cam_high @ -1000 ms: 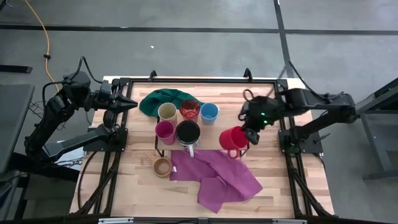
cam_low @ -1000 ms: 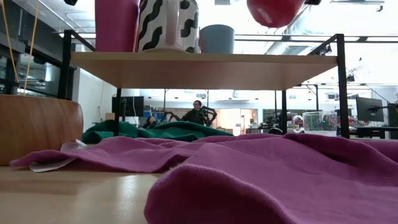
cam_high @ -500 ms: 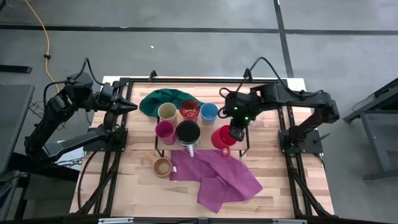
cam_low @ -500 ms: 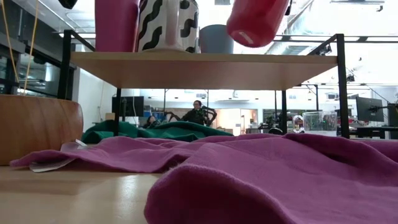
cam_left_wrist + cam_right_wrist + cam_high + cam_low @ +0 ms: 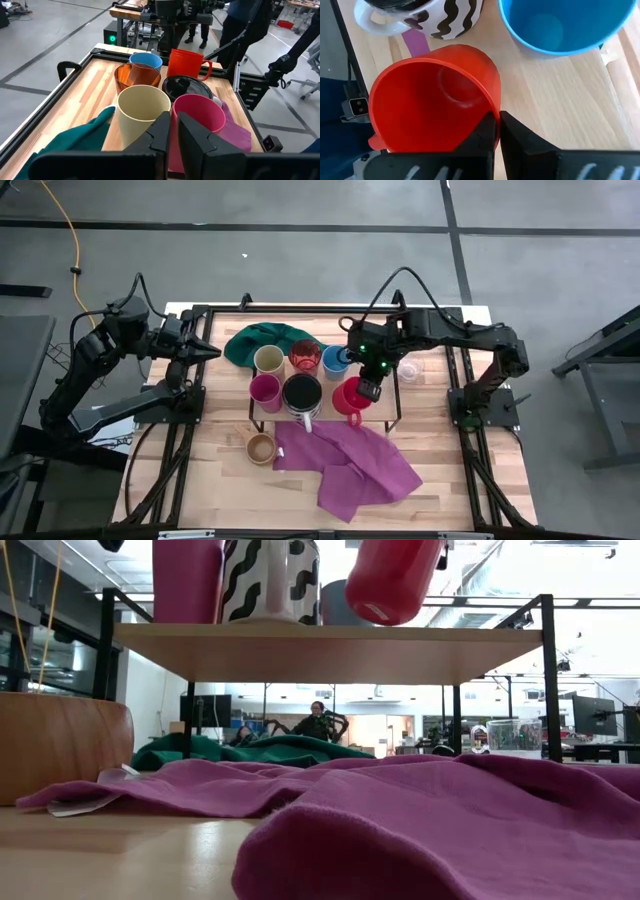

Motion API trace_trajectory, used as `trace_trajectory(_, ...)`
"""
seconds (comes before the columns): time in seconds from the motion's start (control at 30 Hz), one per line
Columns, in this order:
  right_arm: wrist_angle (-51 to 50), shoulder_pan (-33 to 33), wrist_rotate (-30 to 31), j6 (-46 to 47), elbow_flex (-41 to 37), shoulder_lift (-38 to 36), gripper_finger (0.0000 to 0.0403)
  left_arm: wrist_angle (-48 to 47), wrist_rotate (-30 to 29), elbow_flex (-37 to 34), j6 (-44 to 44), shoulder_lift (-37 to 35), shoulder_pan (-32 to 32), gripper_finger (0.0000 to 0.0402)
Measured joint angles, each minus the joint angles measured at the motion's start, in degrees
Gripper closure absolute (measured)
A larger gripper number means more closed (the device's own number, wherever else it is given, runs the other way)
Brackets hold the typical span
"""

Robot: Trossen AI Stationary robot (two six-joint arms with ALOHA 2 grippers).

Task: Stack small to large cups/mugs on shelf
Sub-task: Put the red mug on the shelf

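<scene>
My right gripper is shut on the red handled mug, which hangs tilted just above the shelf, beside the black-and-white striped mug. The cream, translucent red, blue and magenta cups stand upright on the shelf. A tan wooden cup sits on the table near the shelf, and a clear glass at its right end. My left gripper waits shut at the table's left edge. My right gripper pinches the red mug's wall at the rim, one finger inside and one outside. It comes from above, slanting in from the table's right. The mug is lifted clear and tilted, its base just over the shelf board.
A purple cloth lies crumpled on the near half of the table, reaching under the shelf's front. A green cloth lies behind the shelf. Black frame rails run along the table's sides. A person sits far behind.
My right gripper has carried the red mug toward the table's left, from over the shelf's right end to over its right part beside the striped mug. The mug has come lower and has tipped over at a slant.
</scene>
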Motion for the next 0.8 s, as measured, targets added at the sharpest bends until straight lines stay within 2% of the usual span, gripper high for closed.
trace_trajectory(0.8, 3.0, -0.5, -1.1, 0.9, 0.3, 2.8, 0.0403, 0.0, 1.9, 0.0, 1.6, 0.0, 0.0, 0.0378)
